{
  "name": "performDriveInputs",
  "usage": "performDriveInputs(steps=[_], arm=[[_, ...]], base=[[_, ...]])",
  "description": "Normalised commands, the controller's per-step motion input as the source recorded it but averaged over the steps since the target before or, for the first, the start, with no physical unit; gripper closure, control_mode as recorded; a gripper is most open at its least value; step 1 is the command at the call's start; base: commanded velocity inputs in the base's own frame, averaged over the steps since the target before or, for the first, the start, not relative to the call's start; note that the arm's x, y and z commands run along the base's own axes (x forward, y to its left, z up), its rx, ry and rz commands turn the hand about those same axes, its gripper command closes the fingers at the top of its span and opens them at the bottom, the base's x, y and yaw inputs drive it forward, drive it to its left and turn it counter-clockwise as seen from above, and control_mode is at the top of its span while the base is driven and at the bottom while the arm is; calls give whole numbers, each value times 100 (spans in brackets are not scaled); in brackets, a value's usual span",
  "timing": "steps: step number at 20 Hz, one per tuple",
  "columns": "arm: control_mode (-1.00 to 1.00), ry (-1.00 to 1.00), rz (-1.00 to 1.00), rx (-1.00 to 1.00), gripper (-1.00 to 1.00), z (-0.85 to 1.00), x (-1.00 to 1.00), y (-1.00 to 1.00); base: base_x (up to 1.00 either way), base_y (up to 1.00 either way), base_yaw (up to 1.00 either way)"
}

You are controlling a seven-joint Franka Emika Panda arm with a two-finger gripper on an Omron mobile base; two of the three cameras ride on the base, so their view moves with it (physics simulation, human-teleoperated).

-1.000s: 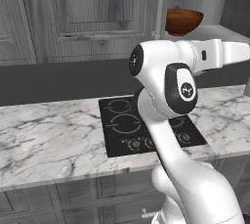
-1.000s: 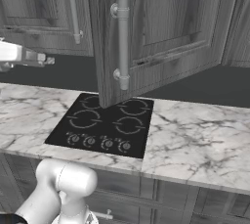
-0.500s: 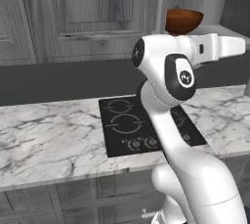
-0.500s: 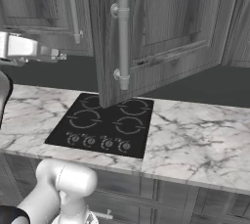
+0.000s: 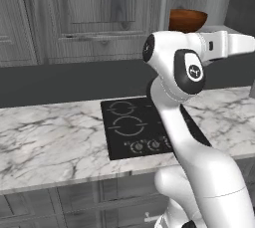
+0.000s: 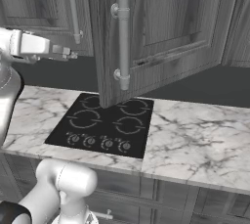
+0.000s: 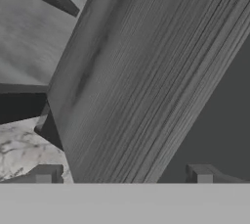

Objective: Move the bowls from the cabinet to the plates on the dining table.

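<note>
One black cooktop [image 5: 144,127] lies in the marble tabletop [image 5: 50,147] nearest the base. Above it the white arm reaches toward the cabinet [image 6: 161,32], whose door stands swung open over the burners. Its tool [image 7: 122,175] is spread wide with nothing between the tips, facing the grey wood-grain door up close. Farther back, a reddish-brown bowl [image 5: 187,20] sits on the cabinet shelf.

Marble counter [image 5: 50,142] with black cooktop [image 6: 102,125], dark backsplash [image 5: 74,80], low drawers [image 6: 195,203].
</note>
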Motion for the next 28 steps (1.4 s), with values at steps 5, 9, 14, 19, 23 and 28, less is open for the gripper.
performDriveInputs(steps=[5,9,14,19,23,28], arm=[[-100,0,-7,0,-100,0,4,-24],[-100,1,-6,0,-100,-2,26,-13],[-100,2,-6,0,-100,-1,31,-13],[-100,2,-6,0,-100,0,15,-19],[-100,3,-7,0,-100,0,15,-24],[-100,0,-9,0,-100,0,1,-35]], base=[[0,0,0],[0,0,0],[0,0,0],[0,0,0],[0,0,0],[0,0,0]])
